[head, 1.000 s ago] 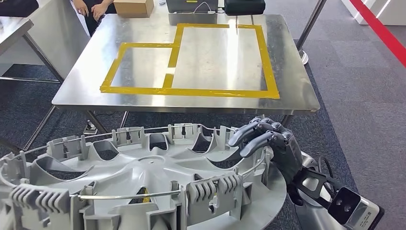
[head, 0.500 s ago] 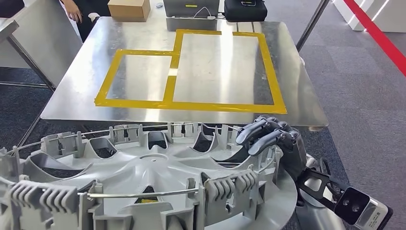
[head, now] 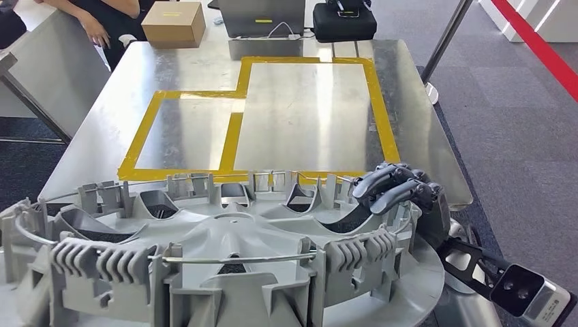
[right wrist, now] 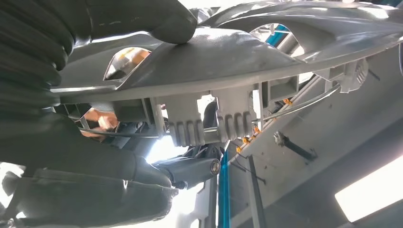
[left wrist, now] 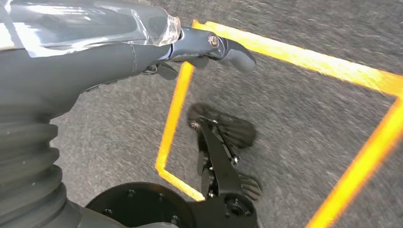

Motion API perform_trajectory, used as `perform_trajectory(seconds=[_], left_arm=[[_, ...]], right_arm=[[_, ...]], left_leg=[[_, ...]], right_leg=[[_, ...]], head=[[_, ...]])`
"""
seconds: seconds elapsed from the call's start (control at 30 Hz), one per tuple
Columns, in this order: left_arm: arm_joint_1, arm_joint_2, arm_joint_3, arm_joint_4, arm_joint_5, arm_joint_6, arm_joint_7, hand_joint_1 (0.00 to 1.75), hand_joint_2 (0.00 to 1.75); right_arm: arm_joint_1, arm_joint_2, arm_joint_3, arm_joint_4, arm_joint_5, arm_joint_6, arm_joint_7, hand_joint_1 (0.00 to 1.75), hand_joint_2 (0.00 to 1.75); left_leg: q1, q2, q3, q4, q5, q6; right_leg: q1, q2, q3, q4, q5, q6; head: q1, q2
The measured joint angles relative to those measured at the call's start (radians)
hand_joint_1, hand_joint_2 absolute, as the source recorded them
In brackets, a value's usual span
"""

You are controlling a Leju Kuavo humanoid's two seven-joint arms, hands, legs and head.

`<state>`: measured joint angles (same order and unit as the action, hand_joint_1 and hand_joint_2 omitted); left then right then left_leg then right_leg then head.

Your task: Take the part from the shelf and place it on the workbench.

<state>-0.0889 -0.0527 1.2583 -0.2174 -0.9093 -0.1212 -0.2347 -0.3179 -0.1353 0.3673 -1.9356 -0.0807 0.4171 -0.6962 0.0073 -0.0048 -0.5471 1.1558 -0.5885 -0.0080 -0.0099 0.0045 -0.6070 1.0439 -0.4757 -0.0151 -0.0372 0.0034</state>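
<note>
**A:** Which step was in hand?

**B:** The carry, I'd judge. The part [head: 225, 252], a big grey wheel cover lying ribs up, was off the shelf and held low in front of the robot, with the workbench [head: 436, 160] straight ahead at 12 o'clock.

**A:** And the hands?

**B:** The right hand [head: 399, 194] gripped the part's rim at about 3 o'clock, with its fingers [head: 382, 184] curled over the edge. The right wrist view showed the thumb pressed against the other face. The left hand [left wrist: 142, 52] I couldn't tell: its wrist view showed one finger sticking out over carpet, but not whether it held anything.

**A:** What did the next move call for?

**B:** Bringing the part forward and level over the near edge, then lowering it flat inside the yellow tape outline [head: 382, 109]. The bigger frame, at 12 to 1 o'clock, looked the likelier fit (a guess from its size).

**A:** Any edges to mind?

**B:** The part's far rim overlapped the bench's near edge in the head view. Whether it had the height to pass over, I couldn't say. The steel inside the tape was bare. A cardboard box [head: 174, 24] sat at the far corner at 11 o'clock, with a person's arm [head: 88, 20] just beside it, both well apart from the frames.
</note>
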Motion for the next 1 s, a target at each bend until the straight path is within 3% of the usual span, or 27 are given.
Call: perform_trajectory(seconds=[0.07, 0.13, 0.17, 0.2, 0.23, 0.3, 0.33, 0.43, 0.5, 0.6, 0.63, 0.67, 0.7, 0.77, 0.83, 0.93, 1.0], left_arm=[[0.001, 0.000, -0.001, 0.000, 0.001, 0.002, 0.001, 0.00, 1.75], [0.004, 0.000, -0.001, 0.000, 0.001, 0.003, 0.002, 0.00, 1.75], [0.004, 0.000, -0.001, 0.000, 0.001, 0.003, 0.002, 0.00, 1.75], [0.005, 0.000, -0.001, 0.000, 0.001, 0.003, 0.002, 0.00, 1.75], [0.005, 0.001, -0.001, 0.000, 0.001, 0.004, 0.002, 0.00, 1.75], [0.007, 0.002, -0.002, 0.000, 0.001, 0.004, 0.002, 0.00, 1.75], [0.008, 0.002, -0.002, 0.000, 0.001, 0.004, 0.002, 0.00, 1.75], [0.009, 0.002, -0.002, 0.000, 0.001, 0.005, 0.002, 0.00, 1.75], [0.008, 0.002, -0.002, 0.000, 0.001, 0.005, 0.001, 0.00, 1.75], [0.008, 0.003, -0.002, 0.000, 0.001, 0.005, 0.001, 0.00, 1.75], [0.009, 0.003, -0.002, 0.000, 0.001, 0.005, 0.000, 0.00, 1.75], [0.009, 0.003, -0.002, 0.000, 0.001, 0.005, 0.000, 0.00, 1.75], [0.009, 0.003, -0.002, 0.000, 0.001, 0.005, 0.000, 0.00, 1.75], [0.010, 0.003, -0.002, 0.000, 0.001, 0.005, 0.000, 0.00, 1.75], [0.009, 0.004, -0.002, 0.000, 0.001, 0.007, 0.000, 0.00, 1.75], [0.007, 0.005, -0.002, 0.000, 0.001, 0.012, 0.000, 0.00, 1.75], [0.005, 0.004, -0.002, 0.000, 0.004, 0.014, -0.001, 0.00, 1.75]], right_arm=[[-0.001, 0.002, -0.001, 0.000, 0.000, 0.005, 0.000, 1.75, 1.75], [0.002, 0.005, -0.001, 0.000, 0.003, 0.011, 0.000, 1.75, 1.75], [0.003, 0.006, -0.001, -0.001, 0.005, 0.013, 0.000, 1.75, 1.75], [0.003, 0.008, -0.001, -0.002, 0.007, 0.014, 0.000, 1.75, 1.75], [0.004, 0.009, -0.002, -0.004, 0.009, 0.014, 0.000, 1.75, 1.75], [0.005, 0.011, -0.004, -0.007, 0.013, 0.014, 0.000, 1.75, 1.75], [0.005, 0.012, -0.005, -0.010, 0.015, 0.014, 0.000, 1.75, 1.75], [0.007, 0.013, -0.011, -0.024, 0.024, 0.007, 0.000, 1.75, 1.75], [0.009, 0.013, -0.019, -0.031, 0.020, 0.000, 0.000, 1.75, 1.75], [0.016, 0.013, -0.036, -0.034, -0.003, 0.006, 0.000, 1.75, 1.75], [0.019, 0.013, -0.041, -0.034, -0.008, 0.013, 0.000, 1.75, 1.75], [0.021, 0.013, -0.045, -0.034, -0.012, 0.019, 0.000, 1.75, 1.75], [0.023, 0.014, -0.050, -0.034, -0.014, 0.026, 0.000, 1.75, 1.75], [0.028, 0.014, -0.060, -0.035, -0.016, 0.032, 0.000, 1.75, 1.75], [0.035, 0.015, -0.068, -0.038, -0.015, 0.034, 0.000, 1.75, 1.75], [0.034, 0.016, -0.076, -0.051, -0.004, 0.026, 0.000, 1.75, 1.75], [0.032, 0.016, -0.079, -0.063, 0.015, 0.003, 0.000, 1.75, 1.75]], left_leg=[[0.002, 0.000, -0.089, 0.114, -0.045, -0.009], [0.002, 0.000, -0.152, 0.152, -0.084, -0.012], [0.002, 0.000, -0.161, 0.126, -0.073, -0.011], [0.002, 0.000, -0.157, 0.073, -0.036, -0.009], [0.002, 0.000, -0.147, 0.008, 0.025, -0.005], [-0.002, 0.001, -0.130, -0.081, 0.109, 0.005], [-0.004, 0.001, -0.125, -0.098, 0.127, 0.011], [-0.002, 0.001, -0.096, -0.111, 0.116, 0.029], [0.002, 0.001, -0.071, -0.119, 0.103, 0.039], [0.002, 0.005, -0.038, -0.121, 0.074, 0.045], [0.002, 0.007, -0.024, -0.121, 0.061, 0.045], [0.001, 0.009, -0.007, -0.121, 0.048, 0.044], [0.001, 0.011, 0.011, -0.121, 0.035, 0.043], [0.001, 0.014, 0.043, -0.121, 0.006, 0.036], [-0.002, 0.017, 0.065, -0.121, -0.017, 0.023], [-0.004, 0.017, 0.079, -0.109, -0.019, 0.005], [-0.003, 0.014, 0.040, -0.045, -0.027, -0.004]], right_leg=[[0.000, 0.003, 0.020, -0.003, -0.018, -0.005], [0.000, 0.007, 0.044, -0.003, -0.040, -0.005], [0.000, 0.008, 0.059, -0.003, -0.052, -0.004], [0.000, 0.009, 0.075, -0.004, -0.065, -0.002], [0.000, 0.009, 0.089, -0.004, -0.078, 0.001], [0.002, 0.012, 0.109, -0.007, -0.100, 0.010], [0.003, 0.014, 0.117, -0.010, -0.106, 0.017], [0.004, 0.014, 0.132, 0.001, -0.108, 0.032], [0.003, 0.010, 0.091, 0.077, -0.114, 0.039], [0.003, 0.008, -0.039, 0.242, -0.173, 0.047], [0.003, 0.008, -0.072, 0.262, -0.191, 0.048], [0.003, 0.007, -0.090, 0.251, -0.191, 0.046], [0.004, 0.005, -0.093, 0.211, -0.164, 0.041], [0.007, -0.005, -0.083, 0.098, -0.054, 0.030], [0.011, -0.012, -0.070, 0.040, 0.018, 0.022], [0.008, -0.007, -0.049, 0.028, 0.022, 0.010], [0.003, -0.004, -0.028, 0.012, 0.018, 0.003]], head=[[-0.002, 0.000], [-0.002, 0.000], [-0.002, 0.000], [-0.002, 0.000], [-0.002, 0.000], [-0.001, 0.000], [-0.001, 0.000], [0.001, 0.000], [0.003, 0.000], [0.004, 0.000], [0.005, 0.000], [0.005, 0.000], [0.005, 0.000], [0.005, 0.000], [0.004, 0.000], [0.005, 0.000], [0.003, 0.000]])
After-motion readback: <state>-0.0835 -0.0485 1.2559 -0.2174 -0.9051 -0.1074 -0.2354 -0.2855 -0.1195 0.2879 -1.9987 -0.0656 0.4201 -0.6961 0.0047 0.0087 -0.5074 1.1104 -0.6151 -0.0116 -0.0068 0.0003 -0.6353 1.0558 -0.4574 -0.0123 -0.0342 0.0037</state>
